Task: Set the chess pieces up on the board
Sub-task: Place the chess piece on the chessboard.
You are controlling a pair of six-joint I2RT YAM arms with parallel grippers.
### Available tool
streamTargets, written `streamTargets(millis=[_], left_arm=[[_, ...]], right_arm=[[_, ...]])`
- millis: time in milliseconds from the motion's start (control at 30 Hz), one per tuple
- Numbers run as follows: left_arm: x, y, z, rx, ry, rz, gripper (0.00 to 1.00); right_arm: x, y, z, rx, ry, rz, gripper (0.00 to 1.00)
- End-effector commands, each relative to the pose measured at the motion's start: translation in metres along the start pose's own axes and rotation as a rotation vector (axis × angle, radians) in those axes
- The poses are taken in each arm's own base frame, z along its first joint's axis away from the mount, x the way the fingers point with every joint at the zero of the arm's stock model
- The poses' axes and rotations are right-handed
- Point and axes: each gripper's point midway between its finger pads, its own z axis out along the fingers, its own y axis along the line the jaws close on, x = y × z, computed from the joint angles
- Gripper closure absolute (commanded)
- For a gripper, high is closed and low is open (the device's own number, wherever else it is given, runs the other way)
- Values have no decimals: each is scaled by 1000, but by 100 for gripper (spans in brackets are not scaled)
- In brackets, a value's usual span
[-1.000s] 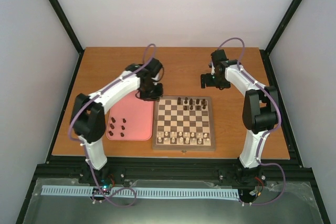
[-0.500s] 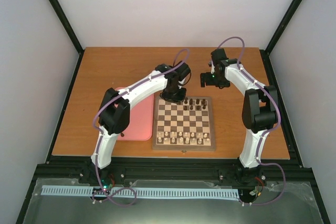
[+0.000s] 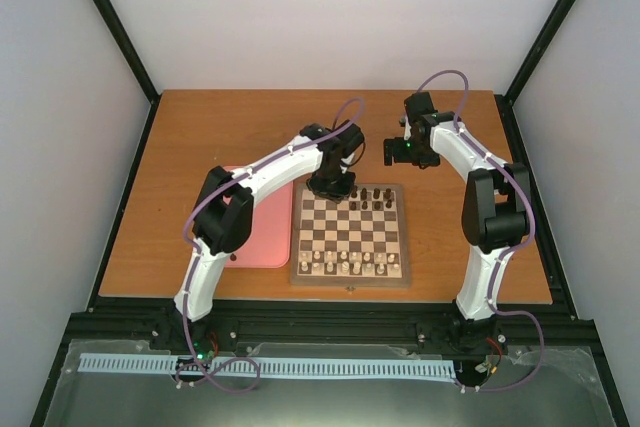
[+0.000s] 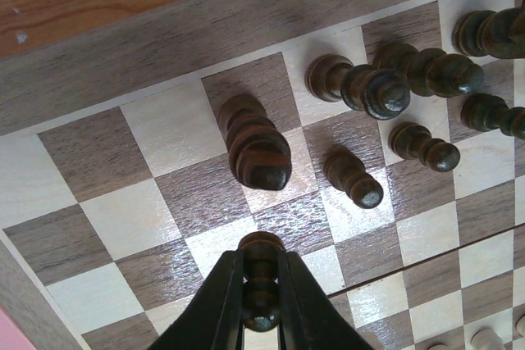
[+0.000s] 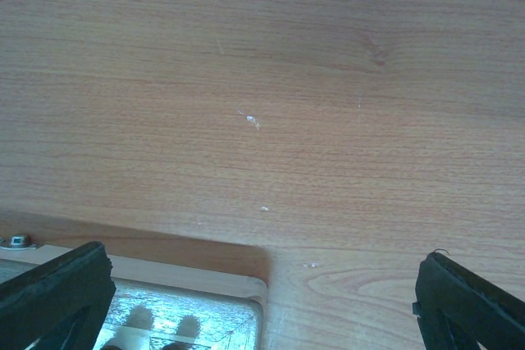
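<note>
My left gripper [image 4: 261,261] is shut on a small dark pawn [image 4: 260,283], held just above the squares near the far left corner of the board [image 3: 350,282]. Beyond it in the left wrist view stand a larger dark piece [image 4: 258,149], a dark pawn [image 4: 353,178] and several more dark pieces [image 4: 385,88]. From above, the dark chess pieces [image 3: 366,195] fill part of the far rows. My right gripper [image 3: 405,153] hovers wide open over bare table behind the board's far right corner [image 5: 209,284], with nothing between its fingers [image 5: 57,293].
Pale pieces [image 3: 345,265] line the board's near rows. A pink tray [image 3: 265,237] lies left of the board, with my left arm [image 3: 225,222] stretched over part of it. Wooden table [image 3: 220,137] extends behind and to both sides.
My left arm has swung right from above the pink tray to the board's far left corner, carrying the dark pawn. The right arm has barely moved.
</note>
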Motion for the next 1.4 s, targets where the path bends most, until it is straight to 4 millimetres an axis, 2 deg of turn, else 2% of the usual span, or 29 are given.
streamTargets(millis=[0, 133, 533, 867, 967, 1367], left_arm=[[1, -10, 1, 15, 17, 36, 97], [3, -16, 5, 20, 22, 50, 93], [-2, -20, 12, 23, 9, 54, 92], [-7, -20, 20, 11, 2, 56, 92], [-8, -19, 22, 6, 1, 58, 86], [-13, -18, 25, -8, -5, 64, 86]], right_arm=[[-5, 0, 3, -7, -4, -1, 0], [-4, 0, 4, -10, -1, 0, 0], [-2, -1, 6, -15, 0, 6, 0], [-1, -2, 7, -16, 4, 8, 0], [-1, -2, 7, -15, 5, 8, 0], [0, -3, 10, -18, 11, 12, 0]])
